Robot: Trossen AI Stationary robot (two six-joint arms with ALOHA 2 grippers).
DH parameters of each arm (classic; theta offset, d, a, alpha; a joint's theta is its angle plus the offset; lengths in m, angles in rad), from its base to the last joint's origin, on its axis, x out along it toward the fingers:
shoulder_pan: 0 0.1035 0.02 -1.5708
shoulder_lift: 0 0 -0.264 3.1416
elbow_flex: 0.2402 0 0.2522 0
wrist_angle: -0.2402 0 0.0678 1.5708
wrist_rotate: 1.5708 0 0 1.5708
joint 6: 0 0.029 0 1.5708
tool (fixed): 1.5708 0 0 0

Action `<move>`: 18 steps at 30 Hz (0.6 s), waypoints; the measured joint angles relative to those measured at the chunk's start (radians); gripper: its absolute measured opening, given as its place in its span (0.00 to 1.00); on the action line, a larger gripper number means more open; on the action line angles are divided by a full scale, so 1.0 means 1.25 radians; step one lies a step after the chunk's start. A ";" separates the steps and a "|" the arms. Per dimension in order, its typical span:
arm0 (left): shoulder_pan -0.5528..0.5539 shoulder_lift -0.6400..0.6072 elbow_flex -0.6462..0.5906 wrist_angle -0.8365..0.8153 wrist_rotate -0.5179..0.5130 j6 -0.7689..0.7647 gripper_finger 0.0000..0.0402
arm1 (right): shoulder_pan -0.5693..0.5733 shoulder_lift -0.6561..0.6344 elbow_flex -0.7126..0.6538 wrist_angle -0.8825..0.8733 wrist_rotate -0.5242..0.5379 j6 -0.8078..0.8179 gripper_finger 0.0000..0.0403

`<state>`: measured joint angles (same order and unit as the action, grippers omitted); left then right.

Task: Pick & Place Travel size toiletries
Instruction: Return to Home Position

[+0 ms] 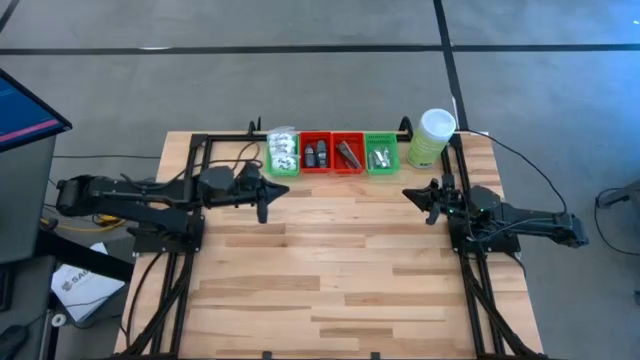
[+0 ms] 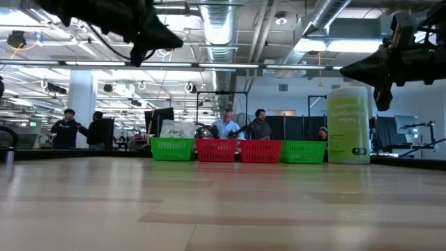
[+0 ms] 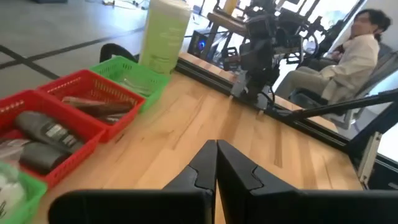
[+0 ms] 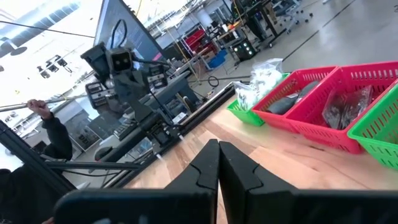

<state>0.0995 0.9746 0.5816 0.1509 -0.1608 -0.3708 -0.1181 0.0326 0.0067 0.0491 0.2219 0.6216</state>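
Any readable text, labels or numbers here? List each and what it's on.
"wipes": on the pale green canister, low view; the line above it is too blurred.
Labels on the dark bottles in the red basket: blurred, unreadable.
Print on the white sheet on the floor: too small.
Nothing else readable.

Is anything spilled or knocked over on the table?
No, nothing stands out. The four baskets sit in a straight row, the white packets heap up inside the left green basket, and the canister stands upright. The left arm and right arm wait at the sides, jaws shut and empty.
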 joint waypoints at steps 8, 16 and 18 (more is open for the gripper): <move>0.038 -0.217 -0.122 0.006 -0.004 -0.003 0.00 | 0.000 0.000 0.000 0.000 -0.005 0.000 0.00; 0.046 -0.435 -0.204 0.005 -0.002 0.021 0.00 | -0.001 0.000 0.000 0.000 -0.009 0.000 0.00; 0.046 -0.477 -0.220 0.001 0.009 0.022 0.00 | -0.001 0.000 -0.001 0.000 -0.009 0.000 0.00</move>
<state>0.1570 0.3782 0.3065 0.1518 -0.1499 -0.3439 -0.1188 0.0322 0.0059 0.0486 0.2104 0.6216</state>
